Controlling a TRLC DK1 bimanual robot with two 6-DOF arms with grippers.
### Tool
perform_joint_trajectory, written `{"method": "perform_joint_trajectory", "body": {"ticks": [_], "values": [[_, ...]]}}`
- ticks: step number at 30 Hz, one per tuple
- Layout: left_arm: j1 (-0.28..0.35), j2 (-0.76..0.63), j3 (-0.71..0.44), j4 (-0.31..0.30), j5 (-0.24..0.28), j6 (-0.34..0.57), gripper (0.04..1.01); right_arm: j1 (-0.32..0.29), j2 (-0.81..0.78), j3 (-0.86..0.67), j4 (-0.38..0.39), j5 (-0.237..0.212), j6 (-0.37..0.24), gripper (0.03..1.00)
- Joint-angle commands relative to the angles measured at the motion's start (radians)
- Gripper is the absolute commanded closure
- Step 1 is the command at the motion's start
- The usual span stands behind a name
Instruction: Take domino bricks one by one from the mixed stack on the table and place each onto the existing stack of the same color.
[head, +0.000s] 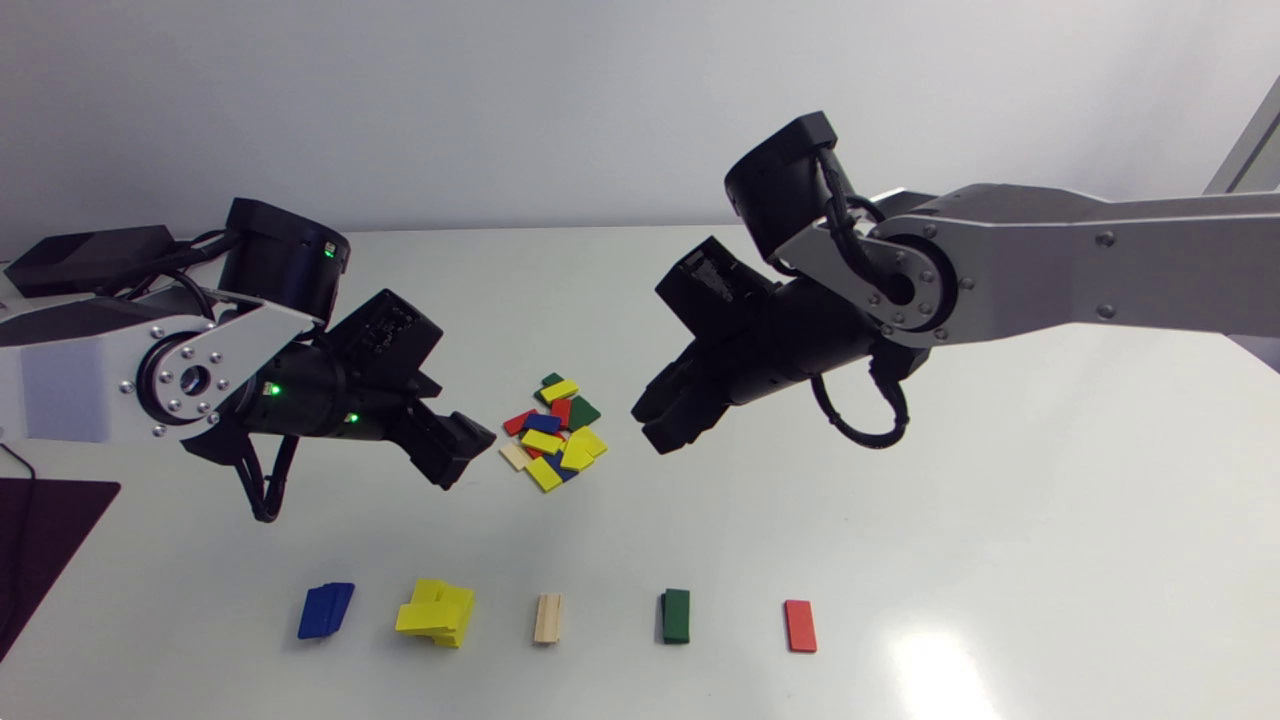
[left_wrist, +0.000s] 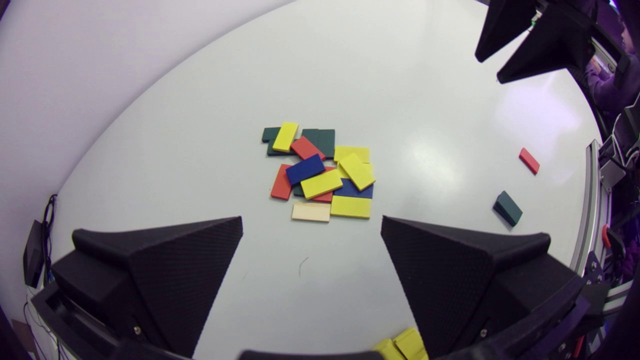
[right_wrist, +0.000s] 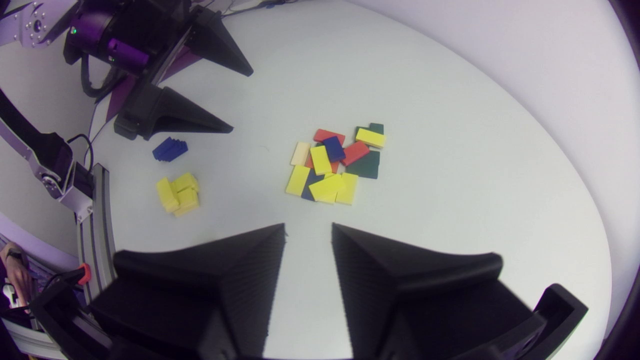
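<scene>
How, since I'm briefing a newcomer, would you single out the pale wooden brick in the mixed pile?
On the white table, find the jumbled pile in the middle. At its edge nearest the left claw lies the pale brick, the pile's only beige one.

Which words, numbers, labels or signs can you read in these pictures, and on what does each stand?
No readable text anywhere.
Bricks of the mixed pile: plain coloured faces, no dots or numbers.
The red brick and the green stack: plain too.
The left arm's black housing and the right arm's black housing: any marking is too blurred to read.
</scene>
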Motion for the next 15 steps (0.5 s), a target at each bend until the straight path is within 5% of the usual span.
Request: {"method": "perform_joint_trajectory", "body": {"ticks": [1,2,15], "values": [[0.002,-0.013,-0.002,0.009,0.013,0.02,0.059,0.007,0.018,0.013,0.003,-0.006,0.001,0.092],[-0.001,-0.017,-0.007,0.01,0.013,0.018,0.059,0.004,0.04,0.027,-0.016,-0.051,-0.017,0.092],[-0.012,-0.024,-0.036,0.021,0.013,0.009,0.057,0.009,0.141,0.082,-0.057,-0.061,-0.08,0.09]]}}
